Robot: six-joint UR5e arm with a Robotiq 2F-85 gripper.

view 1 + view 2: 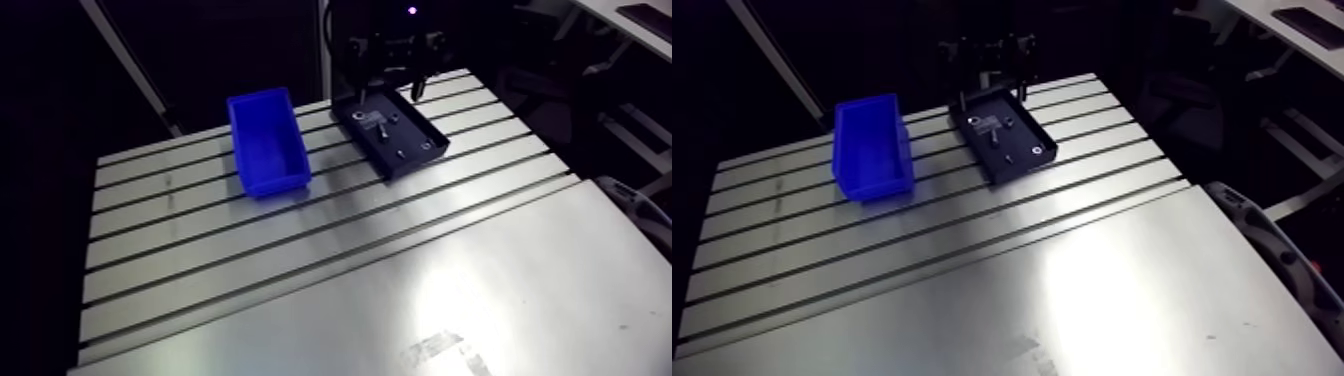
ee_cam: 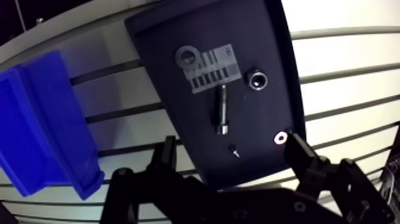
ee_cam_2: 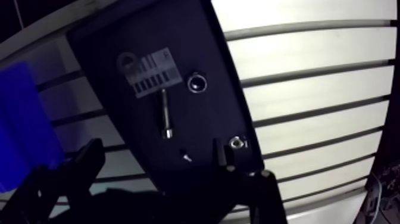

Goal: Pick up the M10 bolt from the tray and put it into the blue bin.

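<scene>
A black tray (image 2: 161, 36) lay flat on the slotted surface (image 1: 330, 250), with the blue bin (image 1: 268, 140) standing beside it. The two were apart, their long sides roughly parallel. The bin's open top faced up and its blue floor showed in the arm view.

Inside the tray, the M10 bolt (image 2: 222, 109) lay flat near the middle, clear of the walls. Its long axis ran roughly along the tray's length. The wider head was at the end nearer the tool and the shank pointed away, towards a pale label (image 2: 208, 64) with a washer lying at one corner. The shank's tip ended just at the label's edge.

A dark round part with a bright rim (image 2: 257, 79) sat beside the label, away from the blue bin. A small washer (image 2: 279, 137) lay close to the tray's wall on that same side. A tiny screw (image 2: 235, 151) lay just past the bolt's head, on the tool's side.

The tool (image 2: 232, 149) hung above the tray's near end with its fingers (image 2: 300, 152) spread wide and gripping nothing. The bolt's head and the tiny screw lay in the gap between them in the wrist view.
</scene>
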